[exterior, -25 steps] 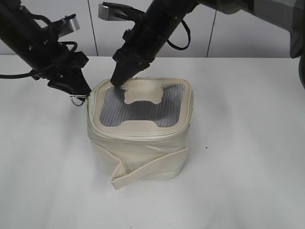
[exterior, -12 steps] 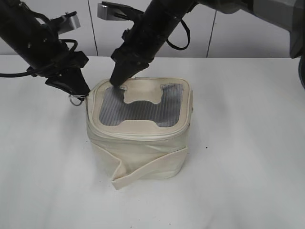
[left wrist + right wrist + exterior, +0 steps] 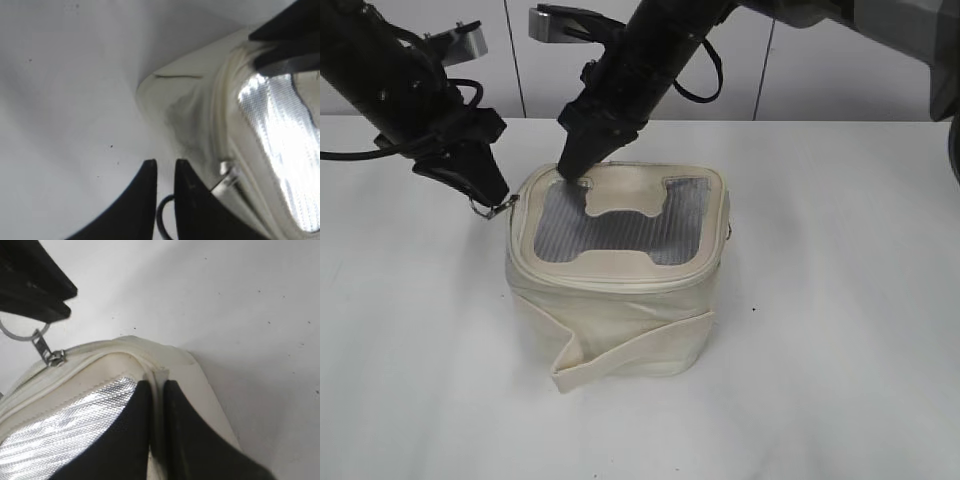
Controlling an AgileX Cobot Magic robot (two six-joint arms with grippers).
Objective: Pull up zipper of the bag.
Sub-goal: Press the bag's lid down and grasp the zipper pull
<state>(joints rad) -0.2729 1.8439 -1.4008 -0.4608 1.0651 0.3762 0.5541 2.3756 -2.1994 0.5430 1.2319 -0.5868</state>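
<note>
Zipper (image 3: 516, 262) ring pull (image 3: 486, 208) sits at the slightly open left gripper (image 3: 492, 198), arm slanting from the table's far-left; right gripper (image 3: 570, 170), narrowed, pinches the bag's top edge.

cream-white bag (image 3: 620, 310), grey ribbed mesh window (image 3: 560, 235), silver ring pull (image 3: 22, 335), black tools, white table (image 3: 840, 300).

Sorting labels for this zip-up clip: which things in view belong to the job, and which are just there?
Part of the job:
- bag
- zipper, ring pull at the slightly open left gripper
- right gripper, jaws nearly together, pinching the bag's top edge

Just there:
- white table
- flat strap, hanging loose
</note>
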